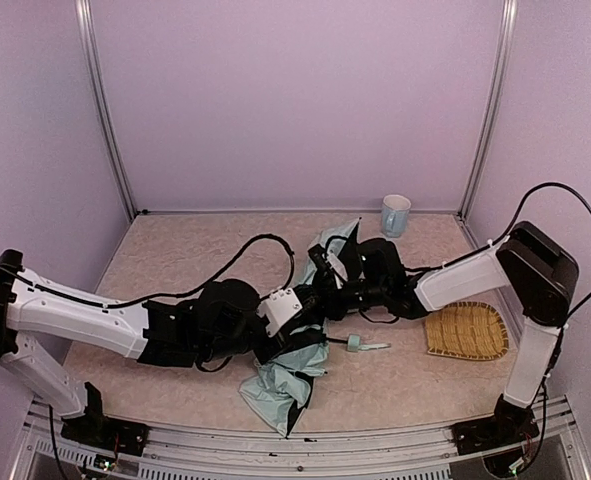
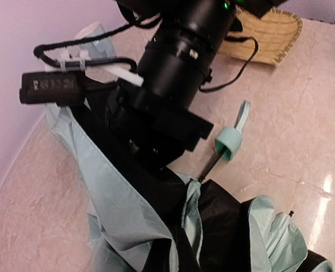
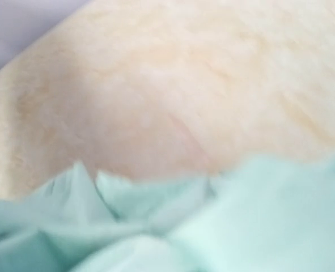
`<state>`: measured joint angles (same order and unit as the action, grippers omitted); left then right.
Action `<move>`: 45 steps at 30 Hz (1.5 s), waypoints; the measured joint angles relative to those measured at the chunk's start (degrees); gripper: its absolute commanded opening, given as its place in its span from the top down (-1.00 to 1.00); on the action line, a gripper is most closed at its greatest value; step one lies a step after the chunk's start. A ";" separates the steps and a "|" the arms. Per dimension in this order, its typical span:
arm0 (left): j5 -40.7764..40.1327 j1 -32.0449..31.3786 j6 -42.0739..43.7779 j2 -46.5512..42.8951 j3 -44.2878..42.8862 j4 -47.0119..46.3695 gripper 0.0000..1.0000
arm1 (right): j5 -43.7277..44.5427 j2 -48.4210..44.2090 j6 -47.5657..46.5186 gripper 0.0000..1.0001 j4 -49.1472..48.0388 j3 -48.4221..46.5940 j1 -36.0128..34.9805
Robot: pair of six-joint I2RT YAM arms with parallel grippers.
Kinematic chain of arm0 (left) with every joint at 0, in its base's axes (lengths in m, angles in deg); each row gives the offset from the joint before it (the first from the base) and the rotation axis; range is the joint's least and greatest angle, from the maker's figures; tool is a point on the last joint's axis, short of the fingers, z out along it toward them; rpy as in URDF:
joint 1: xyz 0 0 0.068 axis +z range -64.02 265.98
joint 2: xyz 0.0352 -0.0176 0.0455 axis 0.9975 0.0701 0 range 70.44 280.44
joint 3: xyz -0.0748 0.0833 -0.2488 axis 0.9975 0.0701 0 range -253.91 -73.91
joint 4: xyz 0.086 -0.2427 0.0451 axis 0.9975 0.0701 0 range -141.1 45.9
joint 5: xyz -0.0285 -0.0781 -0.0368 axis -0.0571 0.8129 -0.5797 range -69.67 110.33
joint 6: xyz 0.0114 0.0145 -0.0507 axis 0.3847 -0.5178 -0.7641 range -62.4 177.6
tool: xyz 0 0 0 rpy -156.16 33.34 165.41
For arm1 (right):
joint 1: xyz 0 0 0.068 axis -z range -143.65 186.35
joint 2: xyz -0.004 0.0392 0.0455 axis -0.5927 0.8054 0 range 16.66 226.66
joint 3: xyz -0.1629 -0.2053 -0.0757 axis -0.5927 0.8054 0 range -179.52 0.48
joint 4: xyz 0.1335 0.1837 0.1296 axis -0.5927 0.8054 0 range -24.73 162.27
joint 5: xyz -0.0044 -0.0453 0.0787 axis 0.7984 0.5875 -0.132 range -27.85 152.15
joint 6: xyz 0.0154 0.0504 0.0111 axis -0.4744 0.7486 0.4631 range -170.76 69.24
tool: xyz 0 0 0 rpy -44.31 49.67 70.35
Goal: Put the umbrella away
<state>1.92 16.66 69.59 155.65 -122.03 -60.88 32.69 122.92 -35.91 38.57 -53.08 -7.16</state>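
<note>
One crumpled umbrella (image 1: 278,386), one mug (image 1: 395,214), one straw mat (image 1: 465,332)

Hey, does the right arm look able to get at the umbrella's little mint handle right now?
Probably yes. The handle lies uncovered on the table, just in front of the right arm, clear of the fabric; the left arm is off to its left.

The right arm's wrist (image 2: 178,62) fills the space straight ahead of the left tool (image 1: 310,314), with the crumpled umbrella (image 1: 275,385) heaped beneath. Beyond both tools the desk (image 1: 205,250) lies open, save a mug (image 1: 395,214). Back along its arm from the right tool (image 1: 327,278) lies a mat (image 1: 465,332).
</note>
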 measured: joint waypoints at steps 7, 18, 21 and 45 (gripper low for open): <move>-0.09 -0.22 -0.20 5.25 3.72 -0.13 1.00 | 3.08 -9.88 -0.94 0.10 6.40 7.21 1.77; 1.09 -0.20 -1.88 8.00 6.36 -3.48 1.00 | 1.64 -24.22 -6.34 -0.26 20.48 8.55 9.33; 2.12 0.31 -2.80 8.00 7.10 -4.42 1.00 | 3.39 -21.16 -7.48 -0.25 24.11 6.34 11.61; 5.55 3.28 -5.73 6.51 9.55 -6.19 1.00 | -9.44 11.54 -34.16 -0.37 40.02 -21.18 14.34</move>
<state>7.47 19.94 63.86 162.17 -112.48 -67.07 23.25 134.46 -70.07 78.59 -74.26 7.18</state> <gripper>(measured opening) 0.010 0.726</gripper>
